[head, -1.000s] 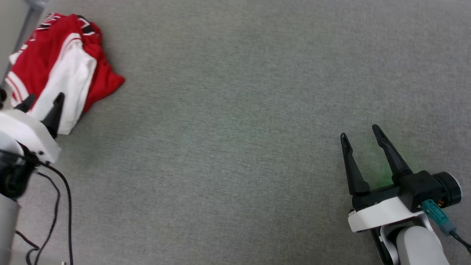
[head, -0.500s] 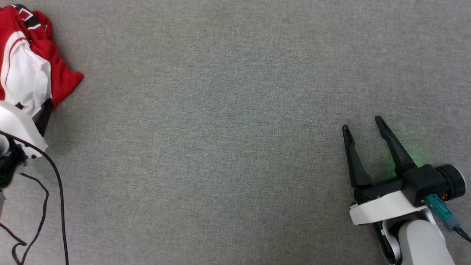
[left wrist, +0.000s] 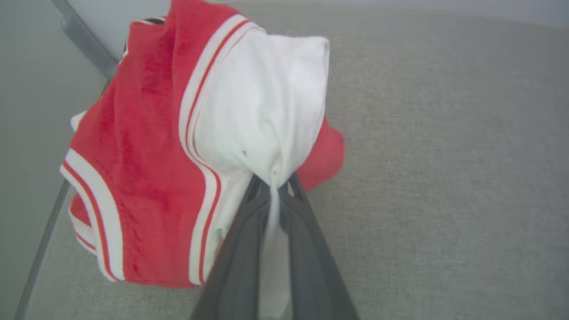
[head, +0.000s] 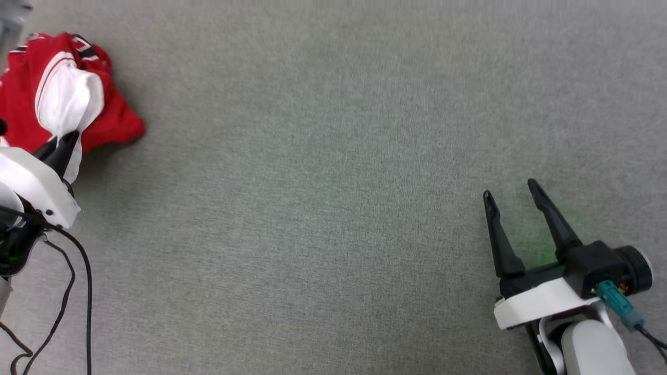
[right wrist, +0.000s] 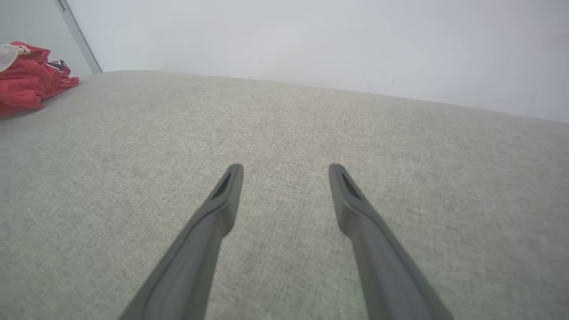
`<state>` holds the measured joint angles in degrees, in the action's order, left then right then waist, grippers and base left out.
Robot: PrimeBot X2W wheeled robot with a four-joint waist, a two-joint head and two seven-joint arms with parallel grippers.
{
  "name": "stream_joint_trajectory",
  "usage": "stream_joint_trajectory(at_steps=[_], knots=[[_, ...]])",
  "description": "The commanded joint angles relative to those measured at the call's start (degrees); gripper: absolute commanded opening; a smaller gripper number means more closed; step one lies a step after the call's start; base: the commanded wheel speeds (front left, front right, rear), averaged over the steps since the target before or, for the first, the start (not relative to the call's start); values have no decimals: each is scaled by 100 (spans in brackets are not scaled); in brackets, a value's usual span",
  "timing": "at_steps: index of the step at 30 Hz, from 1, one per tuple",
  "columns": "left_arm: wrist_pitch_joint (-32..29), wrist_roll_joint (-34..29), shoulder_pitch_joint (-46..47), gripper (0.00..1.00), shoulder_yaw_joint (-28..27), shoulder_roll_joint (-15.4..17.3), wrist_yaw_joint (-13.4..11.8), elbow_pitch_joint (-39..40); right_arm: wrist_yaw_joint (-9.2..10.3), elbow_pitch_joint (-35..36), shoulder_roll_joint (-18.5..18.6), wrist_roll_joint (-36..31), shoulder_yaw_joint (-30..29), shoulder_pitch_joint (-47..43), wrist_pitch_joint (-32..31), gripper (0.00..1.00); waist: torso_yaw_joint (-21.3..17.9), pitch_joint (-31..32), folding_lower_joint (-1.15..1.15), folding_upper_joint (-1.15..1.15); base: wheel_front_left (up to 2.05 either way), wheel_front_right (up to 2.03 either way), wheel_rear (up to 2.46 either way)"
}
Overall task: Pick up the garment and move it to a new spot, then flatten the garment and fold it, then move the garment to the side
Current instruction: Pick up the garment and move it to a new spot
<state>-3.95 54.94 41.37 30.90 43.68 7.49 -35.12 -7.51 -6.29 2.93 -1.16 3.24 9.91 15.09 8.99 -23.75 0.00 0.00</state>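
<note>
Item: the garment, a red jersey with white sleeve and striped trim, bunched at the far left corner of the grey cloth-covered table.

Change since a second ago: we then saw the left tool with its fingers spread over the white sleeve. Now they are pressed together, pinching a fold of that sleeve, and the cloth is drawn up into a peak at the tips. The right tool stands spread as before, holding nothing. The head camera has shifted between pictures.

Hidden or unclear: the head view's left edge cuts off part of the garment. We cannot read any lettering or number in the crumpled folds. In that view, the white wrist housing covers most of the left tool.

Pose: the left arm reaches along the left edge, fingers towards the far edge, a black cable trailing from the wrist. The right arm sits at the near right corner, fingers pointing towards the far edge, well apart from the garment.
</note>
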Motion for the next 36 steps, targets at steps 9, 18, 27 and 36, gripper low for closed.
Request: stream_joint_trajectory(at_steps=[9, 18, 27, 36], knots=[[272, 188, -29, 0, 372, 349, -1, 1018, 4, -190, -8, 372, 8, -266, 12, 100, 23, 1035, 0, 0, 0, 0, 0], [-216, 263, 91, 0, 627, -57, -320, 2189, 4, -228, -8, 618, -67, -404, 13, 100, -269, 1576, 0, 0, 0, 0, 0], [-523, 189, 138, 0, 1123, -1081, -928, 3027, 4, -158, -9, 733, -311, -419, 12, 100, -878, 1756, 0, 0, 0, 0, 0], [-372, -40, 505, 0, 1799, -2758, -1067, 2381, 4, -95, -11, 818, -482, -301, 12, 100, -1560, 1599, 0, 0, 0, 0, 0]])
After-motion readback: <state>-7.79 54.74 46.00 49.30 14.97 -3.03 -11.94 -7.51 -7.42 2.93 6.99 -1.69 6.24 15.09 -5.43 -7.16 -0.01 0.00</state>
